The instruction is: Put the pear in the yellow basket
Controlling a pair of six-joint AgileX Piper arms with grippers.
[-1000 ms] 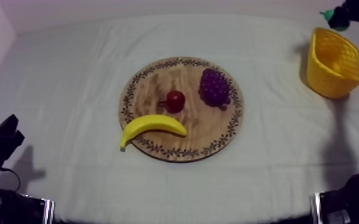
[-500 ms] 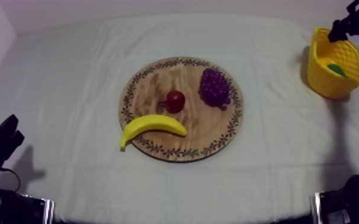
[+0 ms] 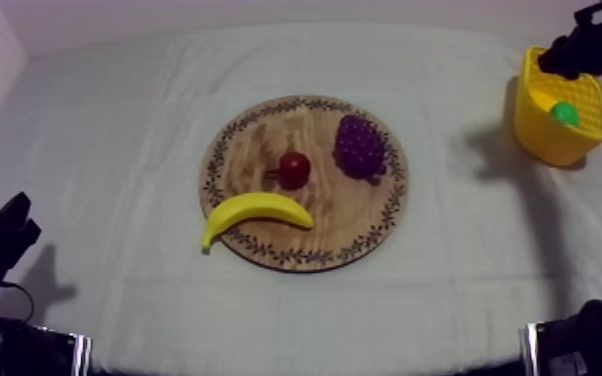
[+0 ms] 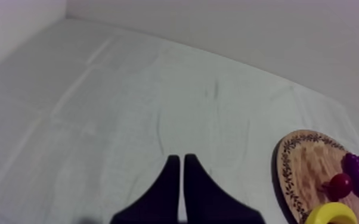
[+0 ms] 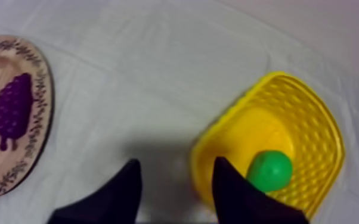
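**Pear dropped: it now lies in the yellow basket**

A second ago my right gripper point(image 5: 176, 179) was above the yellow basket point(image 3: 545, 150) with a bit of green at its tip, and the basket had nothing in it. Half a second ago the pear point(image 3: 563, 112) was already inside, seen as a green patch just inside the near rim. Now it shows rounder and has settled in the basket toward the near side, free of the gripper. The right wrist view confirms this: the two black fingers point(image 5: 128, 190) stand well apart with only cloth and the basket's near rim between them, so that gripper has released and carries nothing. In the top view it hangs over the basket's far rim.

The round wooden board point(image 3: 265, 140) has not changed over the second. It carries the banana point(image 3: 255, 212) at its front edge, the small red fruit point(image 3: 294, 168) near the middle and the grapes point(image 3: 361, 147) beside that, and no pear is left on it. My left gripper point(image 4: 179, 158) has not stirred from its rest at the table's point(image 3: 115, 120) left side, with its fingers lying together as a narrow wedge on nothing.

I judge the task's main step done, since the pear is off the board and inside the basket. What remains, as I see it, is to lift the right arm clear without catching the basket's rim and bring it back to rest.
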